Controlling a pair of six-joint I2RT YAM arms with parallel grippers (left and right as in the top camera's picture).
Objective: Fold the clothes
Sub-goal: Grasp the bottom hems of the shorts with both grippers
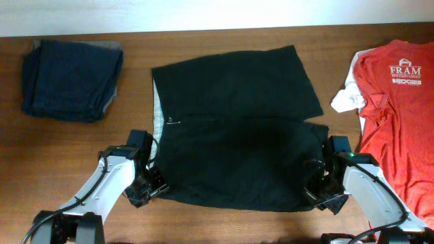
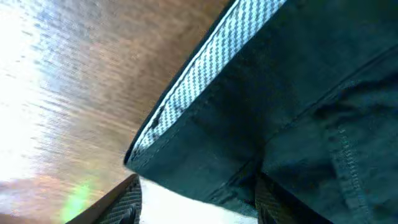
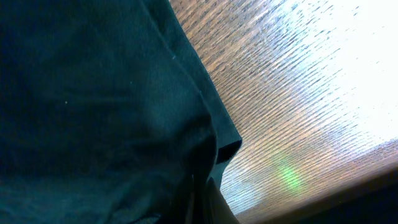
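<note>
The clothes (image 1: pixel 237 135), a large black shorts-like garment, lie spread at the table's middle with the pale band (image 1: pixel 157 112) along the left edge. My left gripper (image 1: pixel 153 181) is at the garment's near left corner. In the left wrist view its jaws (image 2: pixel 199 208) are apart, with the band (image 2: pixel 205 68) and the corner hem just above them. My right gripper (image 1: pixel 316 190) is at the near right corner. In the right wrist view its fingers (image 3: pixel 208 199) are close together with black cloth (image 3: pixel 93 112) bunched over them.
A folded stack of dark navy clothes (image 1: pixel 71 78) lies at the far left. A red T-shirt with white "FRAM" print (image 1: pixel 400 108) lies at the right edge. The garment's near edge (image 2: pixel 99 202) runs right beside both grippers.
</note>
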